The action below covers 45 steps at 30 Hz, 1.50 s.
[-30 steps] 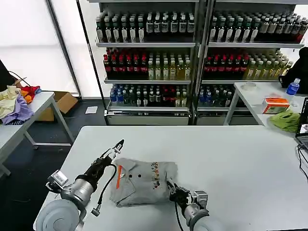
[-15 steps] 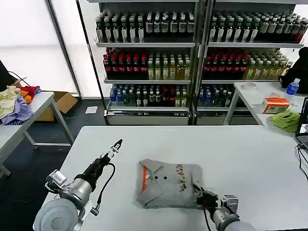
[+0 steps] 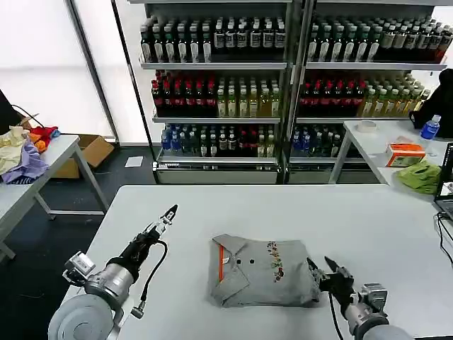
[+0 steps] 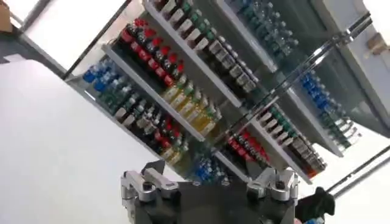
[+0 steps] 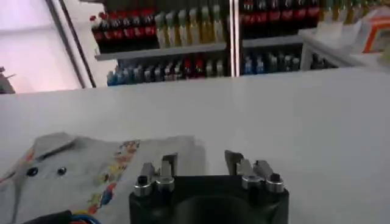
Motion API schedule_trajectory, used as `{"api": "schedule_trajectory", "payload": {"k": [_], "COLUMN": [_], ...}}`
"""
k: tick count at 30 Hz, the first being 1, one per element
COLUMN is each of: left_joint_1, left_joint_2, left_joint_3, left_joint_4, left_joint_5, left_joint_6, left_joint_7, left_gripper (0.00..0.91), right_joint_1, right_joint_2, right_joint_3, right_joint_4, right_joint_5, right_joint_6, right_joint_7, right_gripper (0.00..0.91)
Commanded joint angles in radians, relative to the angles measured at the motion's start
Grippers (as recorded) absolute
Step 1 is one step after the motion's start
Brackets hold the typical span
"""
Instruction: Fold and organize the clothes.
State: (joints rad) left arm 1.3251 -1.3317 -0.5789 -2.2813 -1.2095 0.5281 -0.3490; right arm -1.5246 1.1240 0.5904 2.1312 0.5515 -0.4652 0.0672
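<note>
— Judging by how it lies, where does the folding stand?

— The shirt [image 3: 260,271] lies as a compact rectangle near the middle of the tabletop [image 3: 368,219], towards its near edge, collar and buttons up, orange-red lining showing at the placket and the chest print facing up. The fold looks done, or nearly so.

— And the claws?

— The right claw [image 3: 331,271] sits low on the tabletop just beside the shirt's right edge, spread apart and holding nothing; its wrist view shows both fingers [image 5: 166,164] parted, with the shirt's edge [image 5: 79,176] just ahead. The left claw [image 3: 167,215] hovers well apart from the shirt on its left, raised off the tabletop, looking narrow at the tips and empty.

— What remains?

— Probably only the organizing: moving the folded shirt to a tidy spot, or squaring its edges. No other grey shirt can be made out on this tabletop.
</note>
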Motion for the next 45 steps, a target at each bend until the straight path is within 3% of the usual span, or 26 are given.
{"api": "schedule_trajectory", "payload": {"k": [1, 3, 7, 9, 12, 16, 22, 28, 33, 38, 43, 45], "left_joint_1": [0.024, 0.034, 0.044, 0.060, 0.117, 0.166, 0.135, 0.123, 0.121, 0.121, 0.129, 0.142], "left_joint_2": [-0.018, -0.022, -0.027, -0.037, -0.075, -0.086, -0.071, -0.075, -0.081, -0.068, -0.071, -0.073], "left_joint_3": [-0.004, -0.006, -0.007, -0.004, -0.009, -0.020, -0.042, -0.039, -0.038, -0.057, -0.077, -0.082], "left_joint_4": [-0.018, -0.029, -0.027, -0.016, 0.007, 0.017, 0.027, 0.049, 0.051, 0.060, 0.056, 0.052], "left_joint_5": [0.029, 0.030, 0.054, 0.117, 0.336, 0.393, 0.397, 0.387, 0.386, 0.452, 0.535, 0.571], "left_joint_6": [-0.003, -0.004, -0.006, -0.016, -0.047, -0.064, -0.069, -0.069, -0.070, -0.101, -0.139, -0.162], "left_joint_7": [0.019, 0.022, 0.034, 0.069, 0.176, 0.235, 0.236, 0.231, 0.230, 0.274, 0.326, 0.347], "left_gripper": [0.907, 0.907, 0.907, 0.907, 0.907, 0.907, 0.907, 0.907, 0.907, 0.907, 0.907, 0.907], "right_joint_1": [0.081, 0.136, 0.213, 0.214, 0.169, 0.121, 0.082, 0.063, 0.065, 0.091, 0.096, 0.075], "right_joint_2": [-0.048, -0.027, 0.042, 0.069, 0.088, 0.086, 0.096, 0.085, 0.070, 0.017, -0.028, -0.038], "right_joint_3": [-0.058, -0.154, -0.318, -0.348, -0.349, -0.342, -0.323, -0.280, -0.245, -0.093, 0.066, 0.119], "right_joint_4": [0.032, 0.028, -0.070, -0.088, -0.112, -0.137, -0.107, -0.122, -0.049, 0.044, 0.037, 0.039], "right_joint_5": [-0.085, -0.094, -0.223, -0.222, -0.224, -0.146, -0.116, -0.091, -0.058, -0.038, -0.027, 0.028], "right_joint_6": [0.167, 0.141, 0.148, 0.144, 0.148, 0.141, -0.013, -0.003, 0.030, 0.172, 0.237, 0.253], "right_joint_7": [-0.111, -0.072, -0.020, 0.011, 0.017, 0.001, 0.167, 0.195, 0.192, 0.102, 0.022, -0.018], "right_gripper": [0.907, 0.907, 0.907, 0.907, 0.907, 0.907, 0.907, 0.907, 0.907, 0.907, 0.907, 0.907]}}
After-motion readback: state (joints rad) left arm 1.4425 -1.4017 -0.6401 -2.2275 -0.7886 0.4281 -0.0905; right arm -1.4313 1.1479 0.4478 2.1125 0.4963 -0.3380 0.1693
